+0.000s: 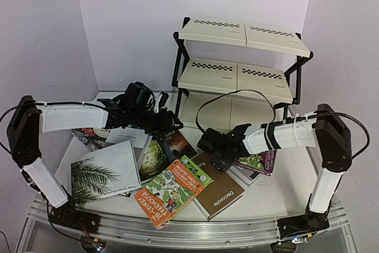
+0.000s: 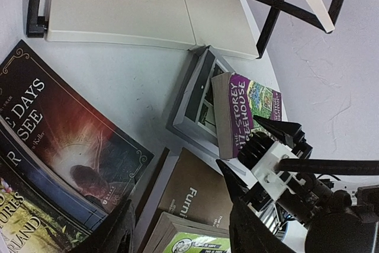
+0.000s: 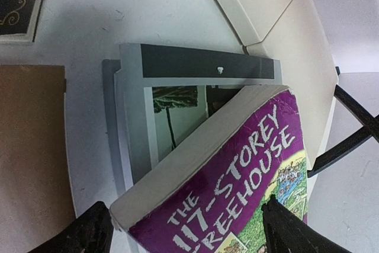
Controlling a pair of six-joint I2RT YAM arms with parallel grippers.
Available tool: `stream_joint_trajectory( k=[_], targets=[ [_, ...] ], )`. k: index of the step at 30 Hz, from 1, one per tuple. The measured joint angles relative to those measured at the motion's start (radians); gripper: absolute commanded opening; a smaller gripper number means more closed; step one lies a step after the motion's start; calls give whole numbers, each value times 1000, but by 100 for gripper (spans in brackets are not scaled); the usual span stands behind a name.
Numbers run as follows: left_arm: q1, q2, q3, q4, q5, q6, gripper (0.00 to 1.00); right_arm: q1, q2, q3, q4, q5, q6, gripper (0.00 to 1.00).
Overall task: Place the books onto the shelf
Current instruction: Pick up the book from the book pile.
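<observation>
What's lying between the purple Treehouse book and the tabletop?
A grey-framed book lies flat on the tabletop, with the purple Treehouse book resting partly on it; the right wrist view shows it.

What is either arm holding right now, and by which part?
Nothing. The left gripper is empty; the right gripper has its jaws open astride the purple book.

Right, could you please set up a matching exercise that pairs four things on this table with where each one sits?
Things:
1. purple Treehouse book
2. brown Decorate book
3. palm-leaf book
4. shelf

Places:
A. at the far side of the table
B. near edge, in the middle
C. lying on top of a grey book
D. left side, near the front

Pairs: 1-C, 2-B, 3-D, 4-A.
</observation>
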Motion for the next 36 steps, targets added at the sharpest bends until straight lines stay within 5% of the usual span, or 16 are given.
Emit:
stream_joint_trajectory(
  k=[5,13,15,28,36],
  targets=[
    [0,-7,-2,0,-10,0,56,0,51,17,-3,33,-15,77],
    [0,-8,-2,0,-14,-1,56,13,86,35,-5,72,-55,8],
    [0,-9,-2,0,-14,-1,56,27,75,35,-13,106,-77,0],
    [0,-9,-2,0,-11,-2,57,60,-178,35,-30,4,-100,0],
    [0,-9,-2,0,0,-4,57,64,-137,38,-39,-49,-101,2]
  ],
)
